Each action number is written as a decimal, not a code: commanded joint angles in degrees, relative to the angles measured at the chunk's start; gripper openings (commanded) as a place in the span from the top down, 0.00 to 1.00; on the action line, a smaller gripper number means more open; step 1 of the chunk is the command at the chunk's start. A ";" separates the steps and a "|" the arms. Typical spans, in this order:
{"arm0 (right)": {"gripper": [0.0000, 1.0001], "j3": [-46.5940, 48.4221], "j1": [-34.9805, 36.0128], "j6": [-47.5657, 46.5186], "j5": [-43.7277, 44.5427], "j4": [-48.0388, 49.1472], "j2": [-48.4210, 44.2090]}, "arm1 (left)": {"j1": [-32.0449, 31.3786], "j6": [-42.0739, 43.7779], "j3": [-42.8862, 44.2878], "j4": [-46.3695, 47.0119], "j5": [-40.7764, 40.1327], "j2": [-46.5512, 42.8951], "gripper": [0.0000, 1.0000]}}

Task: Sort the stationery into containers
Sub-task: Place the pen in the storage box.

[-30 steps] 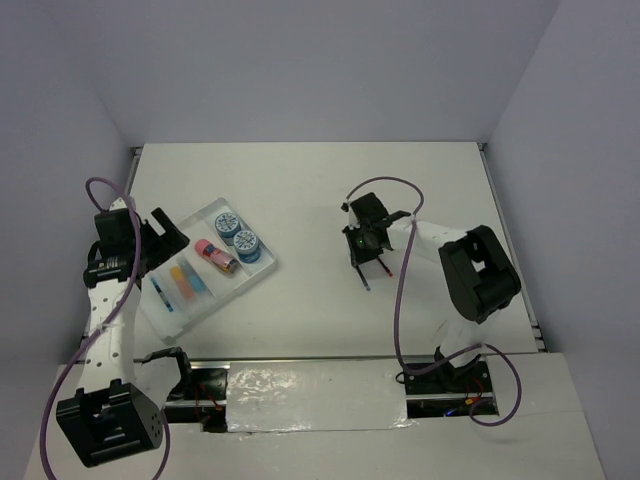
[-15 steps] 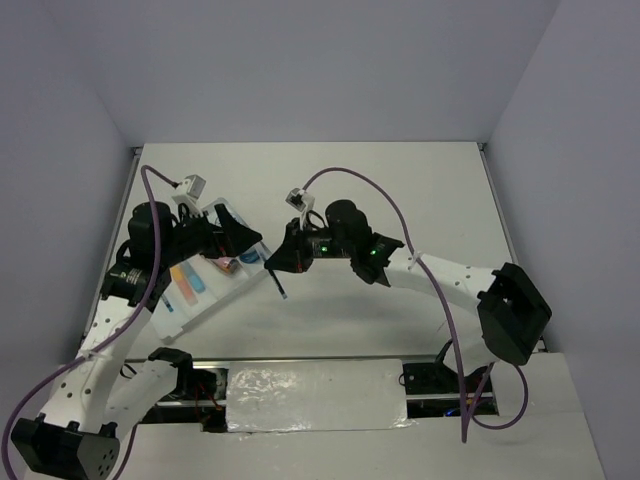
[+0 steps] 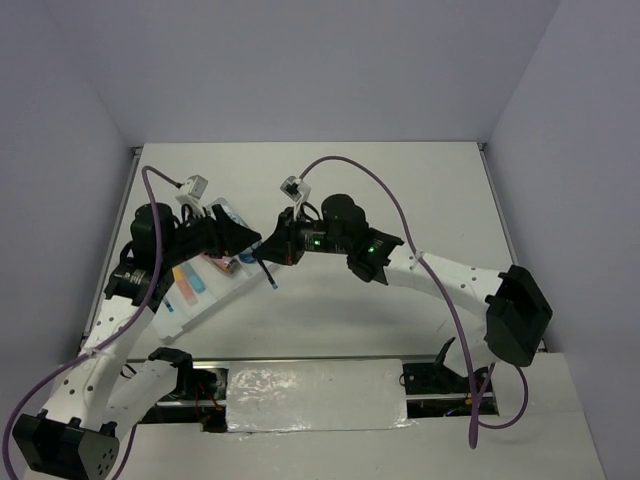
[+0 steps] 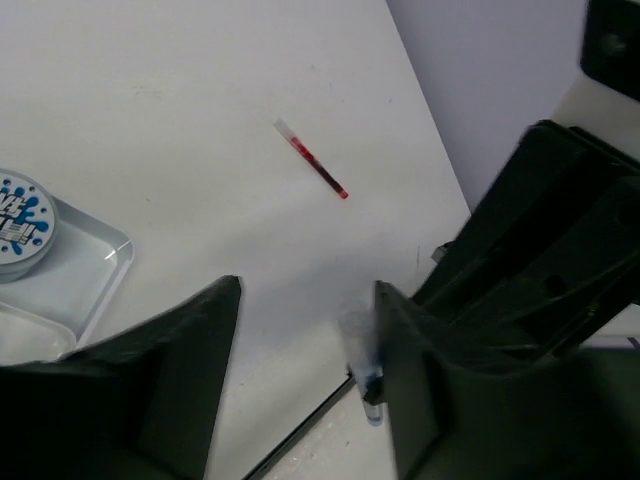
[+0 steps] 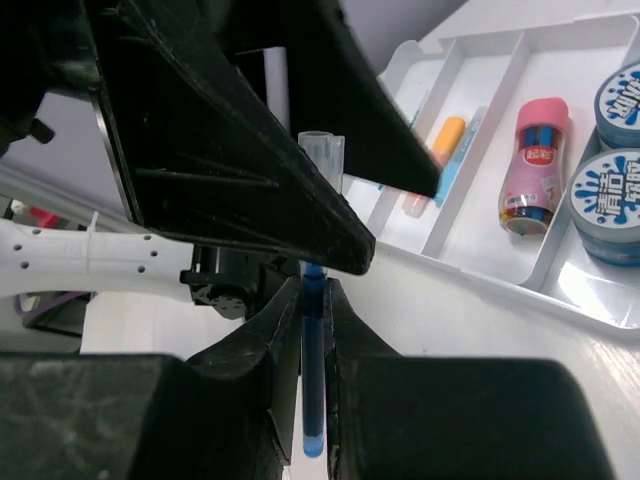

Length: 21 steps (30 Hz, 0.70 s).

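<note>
My right gripper [image 5: 312, 300] is shut on a thin blue pen [image 5: 313, 380], which it holds upright above the table by the tray's right edge; the gripper [image 3: 272, 252] and pen [image 3: 268, 276] also show in the top view. My left gripper [image 4: 305, 300] is open, and the pen [image 4: 366, 372] stands between its fingers, close against the right finger [image 4: 400, 360]. A red pen [image 4: 312, 160] lies on the table. The translucent-white tray [image 5: 490, 55] holds a pink cylinder [image 5: 535, 165], two blue rolls [image 5: 612, 205], an orange bar [image 5: 440, 150] and a light-blue bar [image 5: 462, 150].
In the top view the tray [image 3: 178, 310] lies at the left, partly under my left gripper [image 3: 243, 243]. The right arm [image 3: 440, 270] stretches across the middle of the table. One blue roll [image 4: 20, 215] sits in the tray corner [image 4: 105, 265].
Both arms have swung in from their sides and met by the tray. In the last half second the right gripper has carried the blue pen left, in between the open left fingers.
</note>
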 commanded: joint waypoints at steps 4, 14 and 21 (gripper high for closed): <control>0.88 6.44 0.24 -0.18 4.99 0.66 2.69 | -0.33 0.52 0.44 2.61 3.11 0.00 0.75; 0.00 2.08 -8.09 2.80 1.04 5.49 3.33 | 0.98 7.28 11.76 -20.48 -30.77 8.07 1.00; 0.00 -7.70 -20.05 -2.36 4.55 -4.68 -9.42 | 21.18 13.52 13.01 -26.13 -42.51 25.02 1.00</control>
